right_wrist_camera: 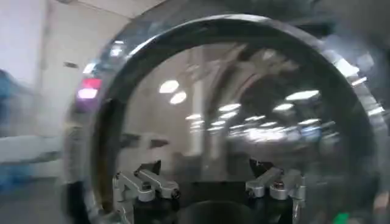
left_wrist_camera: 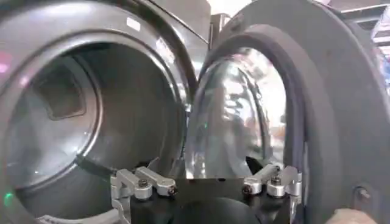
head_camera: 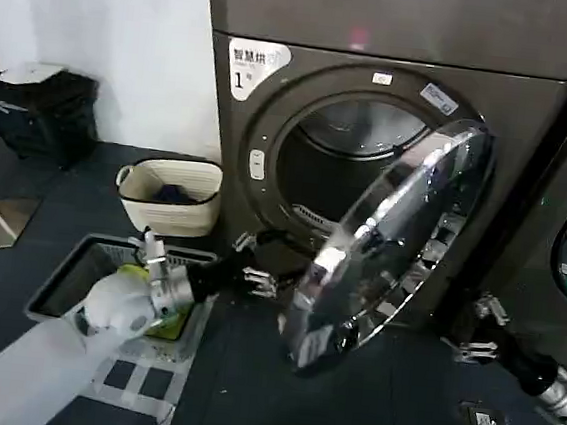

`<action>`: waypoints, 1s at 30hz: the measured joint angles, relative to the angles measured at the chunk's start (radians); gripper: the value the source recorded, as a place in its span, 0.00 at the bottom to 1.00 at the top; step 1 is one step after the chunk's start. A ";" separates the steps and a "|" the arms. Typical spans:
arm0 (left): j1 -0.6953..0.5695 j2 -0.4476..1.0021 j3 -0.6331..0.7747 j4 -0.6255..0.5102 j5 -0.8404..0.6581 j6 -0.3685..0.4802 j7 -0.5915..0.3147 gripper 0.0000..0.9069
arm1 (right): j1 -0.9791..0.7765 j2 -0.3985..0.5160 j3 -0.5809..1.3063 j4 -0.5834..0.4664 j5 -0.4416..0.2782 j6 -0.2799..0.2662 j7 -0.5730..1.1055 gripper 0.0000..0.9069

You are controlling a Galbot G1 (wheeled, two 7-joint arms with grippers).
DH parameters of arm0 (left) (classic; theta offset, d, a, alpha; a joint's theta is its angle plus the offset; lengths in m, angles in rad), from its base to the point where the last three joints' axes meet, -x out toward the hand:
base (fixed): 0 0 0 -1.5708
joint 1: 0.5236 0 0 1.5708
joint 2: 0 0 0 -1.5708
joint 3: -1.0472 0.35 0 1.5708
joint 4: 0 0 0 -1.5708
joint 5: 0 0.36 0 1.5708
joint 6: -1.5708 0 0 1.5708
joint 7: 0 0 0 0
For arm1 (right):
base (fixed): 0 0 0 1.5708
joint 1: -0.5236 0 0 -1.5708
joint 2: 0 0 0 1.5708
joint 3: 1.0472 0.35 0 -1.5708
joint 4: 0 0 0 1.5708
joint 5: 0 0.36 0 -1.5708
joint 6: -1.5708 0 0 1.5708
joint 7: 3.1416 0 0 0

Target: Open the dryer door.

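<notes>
Dryer door stands swung well out from the drum opening, hinged at its right. Left gripper sits low by the free edge, fingers wide, holding nothing. Right gripper waits lower right, fingers likewise spread.

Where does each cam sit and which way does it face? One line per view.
Head view: on the head, looking forward and down at the dryer door, swung open; left end effector by the drum opening, right end effector low beside the machine.
Left wrist view: faces the drum and the door's inner side; own open fingers show.
Right wrist view: faces the door glass; own open fingers show.
Shared: all see the door.
</notes>
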 joint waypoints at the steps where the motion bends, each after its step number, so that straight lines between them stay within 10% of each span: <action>1: 0.000 0.001 0.004 -0.002 -0.002 0.000 0.000 1.00 | -0.007 0.004 0.013 0.006 0.004 0.001 0.007 1.00; 30: -0.101 -0.088 0.192 -0.011 0.009 -0.008 -0.012 1.00 | -0.179 0.058 0.409 0.174 0.055 0.027 0.700 1.00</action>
